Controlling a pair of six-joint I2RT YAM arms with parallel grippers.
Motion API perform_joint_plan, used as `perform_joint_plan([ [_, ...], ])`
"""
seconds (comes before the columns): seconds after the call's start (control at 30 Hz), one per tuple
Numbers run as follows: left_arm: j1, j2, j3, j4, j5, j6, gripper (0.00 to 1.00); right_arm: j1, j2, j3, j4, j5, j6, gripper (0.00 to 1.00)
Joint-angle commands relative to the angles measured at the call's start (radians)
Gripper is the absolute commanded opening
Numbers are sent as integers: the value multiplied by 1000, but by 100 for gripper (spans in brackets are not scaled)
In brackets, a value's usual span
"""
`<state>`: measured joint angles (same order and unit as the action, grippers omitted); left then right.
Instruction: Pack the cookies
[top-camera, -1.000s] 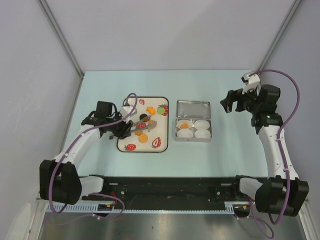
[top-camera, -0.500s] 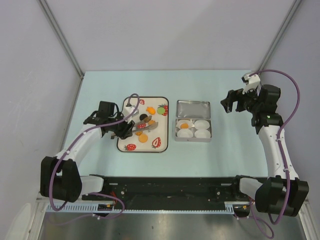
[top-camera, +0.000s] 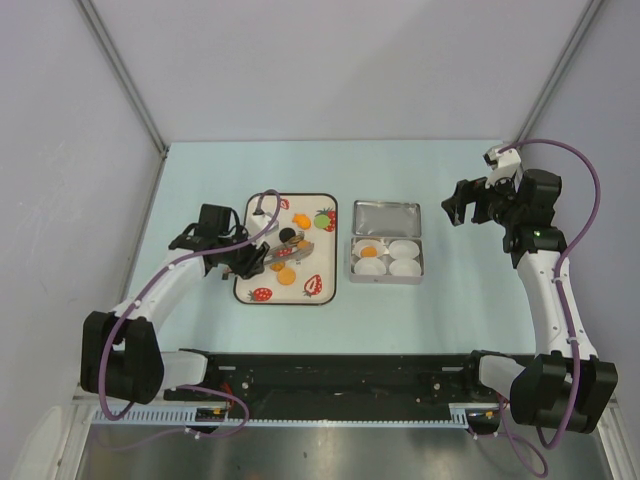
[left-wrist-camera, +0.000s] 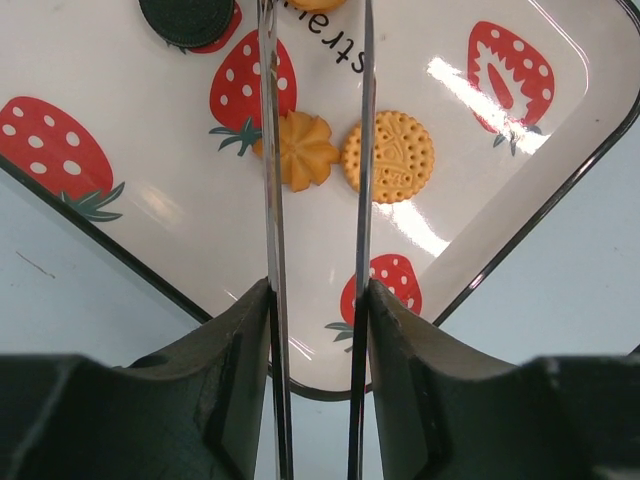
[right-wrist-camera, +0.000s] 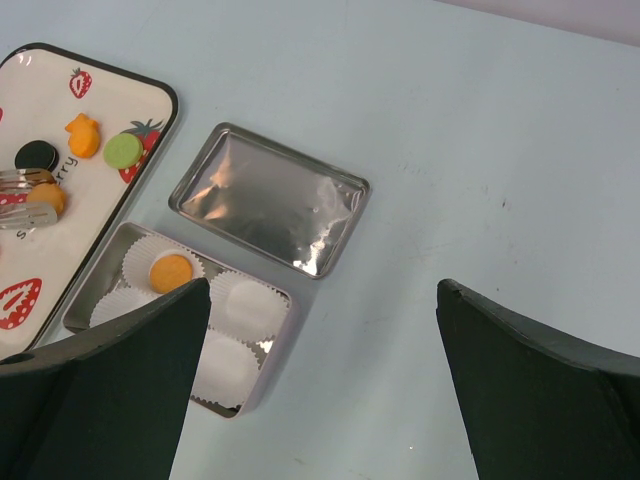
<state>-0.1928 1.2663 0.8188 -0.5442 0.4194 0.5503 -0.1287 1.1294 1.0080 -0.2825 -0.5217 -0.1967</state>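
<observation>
Over the strawberry-printed tray (top-camera: 322, 255), the left gripper (left-wrist-camera: 318, 295) was poised low. Its fingers were closed against the two arms of a pair of metal tongs (left-wrist-camera: 270, 200), and a narrow gap was left between the blades. Beneath those blades, in the left wrist view, a flower-shaped orange cookie (left-wrist-camera: 300, 152) and a round orange cookie (left-wrist-camera: 395, 156) were seen side by side on the tray, almost touching each other. Whether either was touched by the metal could not be told. A black cookie (left-wrist-camera: 188, 15) was cut off by the upper edge of that view, just left of the tongs.

From the right wrist camera a third orange cookie (right-wrist-camera: 47, 197) was seen at the tongs' tips; whether it was pinched could not be judged. An orange piece (right-wrist-camera: 82, 135) and a green disc (right-wrist-camera: 124, 150) lay toward the far end of the tray.

Just to the right of the tray, on the pale blue table (top-camera: 200, 170), an open metal tin (right-wrist-camera: 266, 352) was lined with four white paper cups (right-wrist-camera: 250, 305). A packed orange cookie (right-wrist-camera: 171, 270) lay in the far left cup. The tin's lid (right-wrist-camera: 270, 197) was laid flat just beyond the tin.

The right gripper (top-camera: 462, 205) was raised well to the right of the tin. Its jaws were spread wide, and nothing was held between them.
</observation>
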Motion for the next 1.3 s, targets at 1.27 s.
perform_joint_plan([
  [1.27,-175,-70,259,-85,234,-64,33,-8,18,0,8,-35,-4,100],
])
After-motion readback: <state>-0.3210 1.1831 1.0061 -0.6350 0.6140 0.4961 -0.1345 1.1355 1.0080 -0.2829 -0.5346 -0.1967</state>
